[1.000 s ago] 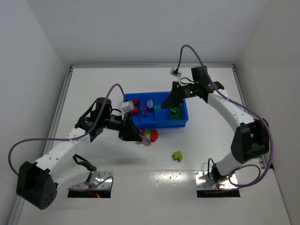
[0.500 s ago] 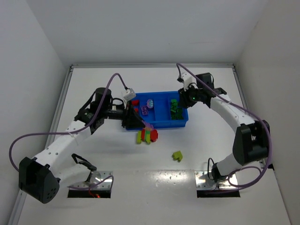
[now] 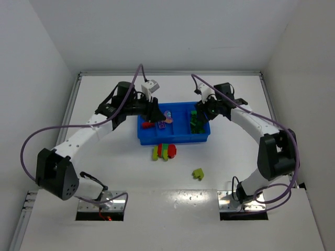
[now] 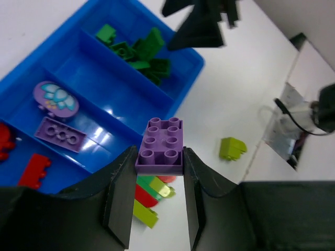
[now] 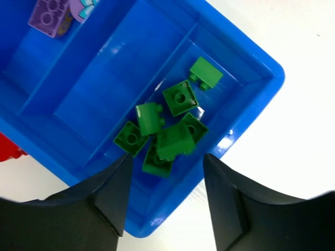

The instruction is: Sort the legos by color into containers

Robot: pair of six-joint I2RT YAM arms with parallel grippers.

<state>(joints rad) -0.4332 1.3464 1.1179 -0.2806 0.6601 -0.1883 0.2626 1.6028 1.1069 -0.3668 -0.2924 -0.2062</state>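
Note:
My left gripper (image 3: 158, 114) is shut on a purple two-by-four brick (image 4: 160, 145) and holds it above the blue tray (image 3: 205, 137). In the left wrist view the tray (image 4: 188, 60) holds red bricks (image 4: 34, 170), a flat purple brick (image 4: 62, 134), a round purple piece (image 4: 55, 98) and green bricks (image 4: 138, 47), each colour in its own compartment. My right gripper (image 3: 200, 112) is open and empty above the green compartment. In the right wrist view its jaws (image 5: 166, 162) stand wide apart over several green bricks (image 5: 167, 128).
A joined cluster of red, green and yellow-green bricks (image 3: 164, 151) lies on the table just in front of the tray. A lone yellow-green brick (image 3: 198, 173) lies nearer the arm bases, to the right. One tray compartment (image 5: 104, 89) holds nothing.
My left gripper has carried the purple brick from in front of the tray to over the tray. My right gripper has moved down to the green compartment.

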